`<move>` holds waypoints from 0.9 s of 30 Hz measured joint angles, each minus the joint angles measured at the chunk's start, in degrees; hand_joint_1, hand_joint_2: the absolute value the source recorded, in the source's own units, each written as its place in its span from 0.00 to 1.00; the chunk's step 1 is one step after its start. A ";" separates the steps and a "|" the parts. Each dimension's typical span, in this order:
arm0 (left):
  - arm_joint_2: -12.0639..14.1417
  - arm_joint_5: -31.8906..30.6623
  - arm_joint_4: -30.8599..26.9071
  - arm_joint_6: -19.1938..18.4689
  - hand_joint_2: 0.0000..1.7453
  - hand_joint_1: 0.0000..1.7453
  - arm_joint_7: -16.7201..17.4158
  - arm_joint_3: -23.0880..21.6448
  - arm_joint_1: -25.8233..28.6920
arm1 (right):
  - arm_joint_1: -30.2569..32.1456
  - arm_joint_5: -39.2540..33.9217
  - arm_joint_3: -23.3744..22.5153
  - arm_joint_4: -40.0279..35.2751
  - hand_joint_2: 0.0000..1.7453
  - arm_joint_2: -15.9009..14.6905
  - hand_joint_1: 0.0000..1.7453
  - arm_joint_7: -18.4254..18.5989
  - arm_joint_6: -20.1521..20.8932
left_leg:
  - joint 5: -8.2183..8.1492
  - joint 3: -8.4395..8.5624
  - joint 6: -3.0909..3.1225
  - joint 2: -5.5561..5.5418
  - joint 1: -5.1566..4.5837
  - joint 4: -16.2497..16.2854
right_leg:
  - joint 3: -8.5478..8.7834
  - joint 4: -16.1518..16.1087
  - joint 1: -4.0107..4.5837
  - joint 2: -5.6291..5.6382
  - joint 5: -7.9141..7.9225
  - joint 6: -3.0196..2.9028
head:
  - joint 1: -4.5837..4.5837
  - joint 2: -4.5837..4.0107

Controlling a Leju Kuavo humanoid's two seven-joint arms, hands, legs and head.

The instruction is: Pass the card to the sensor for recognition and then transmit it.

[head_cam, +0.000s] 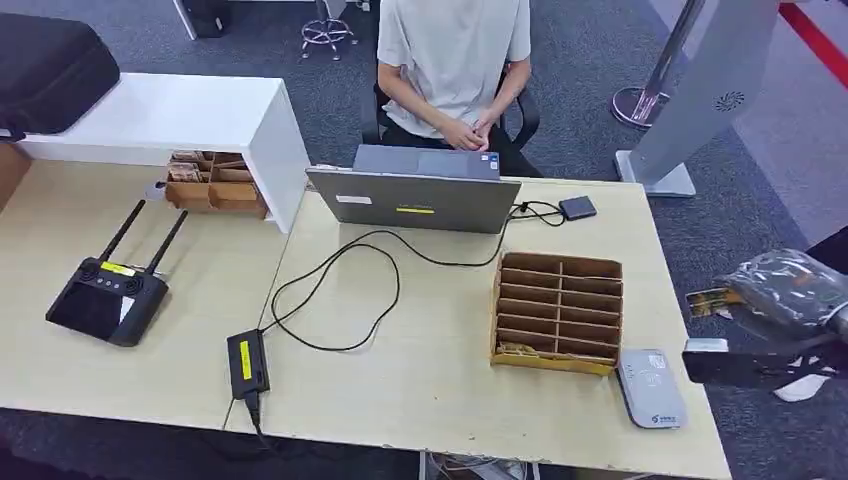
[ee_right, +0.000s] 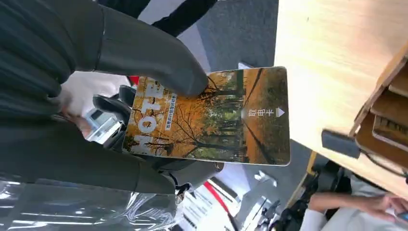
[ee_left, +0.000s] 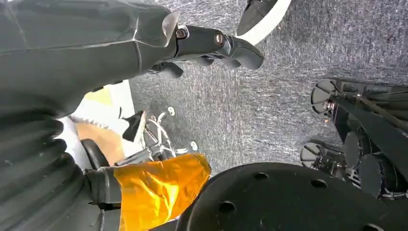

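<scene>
My right hand (head_cam: 792, 292), wrapped in clear plastic, hovers off the table's right edge and holds a card (head_cam: 712, 300) printed with an autumn forest. In the right wrist view the thumb (ee_right: 159, 60) presses on the card (ee_right: 211, 118), with darker fingers behind it. The grey card sensor (head_cam: 651, 387) lies flat at the table's front right corner, in front of and left of the card. My left hand (ee_left: 216, 45) hangs over grey carpet, its fingers apart and holding nothing.
A cardboard slot organizer (head_cam: 557, 310) stands just left of the sensor. A laptop (head_cam: 420, 195) with trailing cables and a power brick (head_cam: 247, 362) occupies the middle. A person (head_cam: 455, 60) sits behind the table. A black controller (head_cam: 108, 300) lies at the left.
</scene>
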 joint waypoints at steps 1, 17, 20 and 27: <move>-0.02 0.00 0.00 0.00 1.00 0.00 -0.07 0.00 -0.01 | -0.24 0.55 0.15 0.00 1.00 0.02 0.99 -0.13 -1.27 | 0.00 0.00 0.00 0.00 0.00 0.00 | 0.00 0.00 0.00 0.00 0.00 0.00 | 0.04 0.00; -0.09 -0.31 0.00 0.00 1.00 0.00 -0.24 0.00 -0.03 | 0.12 6.69 0.50 0.81 1.00 2.43 0.99 -2.32 -12.08 | -0.02 -0.08 -0.02 0.03 0.05 -0.02 | 0.01 0.00 0.04 0.02 0.00 0.00 | 0.02 0.00; -0.09 -0.92 0.00 0.00 1.00 0.00 -0.28 0.00 -0.21 | 2.08 13.50 -0.13 3.46 1.00 7.08 0.99 -4.69 -21.30 | -0.01 -0.03 -0.02 0.02 0.07 -0.01 | 0.01 0.02 0.06 0.02 0.00 -0.01 | 0.02 0.00; 0.50 -3.32 0.00 0.00 1.00 0.00 0.02 -0.11 -1.04 | 0.65 21.91 0.59 15.61 1.00 24.55 0.99 -7.32 -30.50 | 0.13 0.03 -0.18 0.11 0.18 -0.03 | 0.02 0.09 0.19 0.15 0.07 -0.12 | 0.07 0.00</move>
